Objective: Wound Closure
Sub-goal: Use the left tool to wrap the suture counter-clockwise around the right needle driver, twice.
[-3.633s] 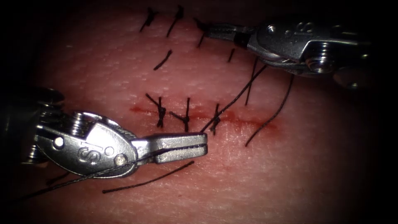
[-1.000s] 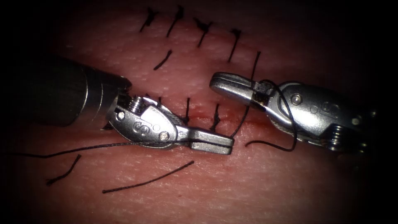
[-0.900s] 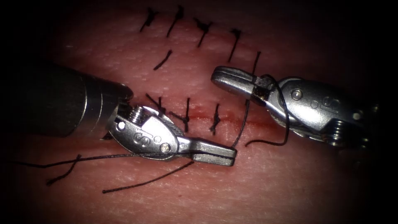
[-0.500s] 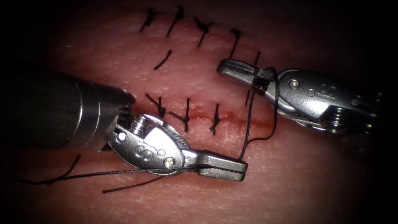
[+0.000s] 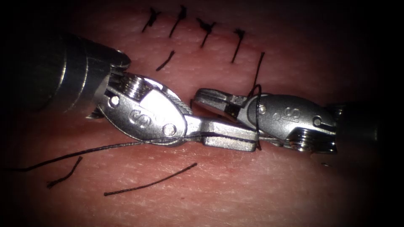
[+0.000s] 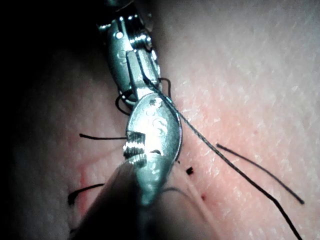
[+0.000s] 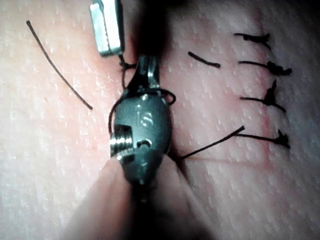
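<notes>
Both tools moved together over cut. Left tool [image 5: 229,138] clenched on thread [image 5: 84,152], trailing left of cut. Right tool [image 5: 214,98] jaws closed, thread looped round them, grip unclear.

Two needle drivers are at work: the left tool [image 5: 251,142] and the right tool [image 5: 201,96], over one piece of tissue [image 5: 252,189]. Four knotted stitches [image 5: 206,27] stand in a row along the upper cut in the endoscope view, and the right wrist view shows the same four. Three loose cut ends of thread [image 5: 149,180] lie on the tissue, two below the tools and one just under the stitch row. One long thread [image 5: 84,152] runs from the left tool's closed jaws, and one loop of thread [image 5: 254,109] circles the right tool.
</notes>
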Robot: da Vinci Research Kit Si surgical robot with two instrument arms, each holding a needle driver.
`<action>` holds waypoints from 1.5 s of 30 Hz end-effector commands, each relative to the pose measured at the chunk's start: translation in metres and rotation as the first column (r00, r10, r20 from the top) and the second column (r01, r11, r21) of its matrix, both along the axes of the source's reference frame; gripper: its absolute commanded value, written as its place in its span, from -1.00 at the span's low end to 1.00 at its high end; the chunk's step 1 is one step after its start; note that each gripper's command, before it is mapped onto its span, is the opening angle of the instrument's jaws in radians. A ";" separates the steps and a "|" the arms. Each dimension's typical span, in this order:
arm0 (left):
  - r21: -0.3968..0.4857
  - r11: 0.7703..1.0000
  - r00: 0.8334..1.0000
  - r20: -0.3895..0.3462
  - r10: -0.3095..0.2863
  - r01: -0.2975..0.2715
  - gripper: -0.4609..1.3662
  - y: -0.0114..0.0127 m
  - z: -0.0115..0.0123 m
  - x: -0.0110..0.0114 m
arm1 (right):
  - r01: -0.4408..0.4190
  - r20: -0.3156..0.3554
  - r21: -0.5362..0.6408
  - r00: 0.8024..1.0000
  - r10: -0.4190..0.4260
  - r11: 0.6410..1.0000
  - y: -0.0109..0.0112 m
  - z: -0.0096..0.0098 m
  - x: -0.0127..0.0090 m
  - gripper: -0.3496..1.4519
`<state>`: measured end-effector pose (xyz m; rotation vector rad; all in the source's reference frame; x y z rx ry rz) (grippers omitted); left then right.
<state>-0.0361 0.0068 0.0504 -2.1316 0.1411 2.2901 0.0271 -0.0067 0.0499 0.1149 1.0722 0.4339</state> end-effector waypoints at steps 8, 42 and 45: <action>0.012 1.000 1.000 0.011 0.012 -0.013 -0.88 0.0038 0.0025 0.0007 | 0.095 -0.052 0.002 0.994 -0.095 0.995 -0.0022 0.0006 0.0001 -1.00; 0.067 0.998 1.000 0.022 -0.003 0.002 -0.88 0.0035 0.0161 -0.0009 | -0.075 -0.472 -0.040 0.880 0.048 0.996 -0.0024 0.0006 -0.0008 -1.00; 0.072 0.997 1.000 0.029 -0.010 0.008 -0.88 0.0029 0.0169 -0.0007 | -0.110 -0.467 -0.023 0.880 0.086 0.994 -0.0019 0.0004 -0.0011 -1.00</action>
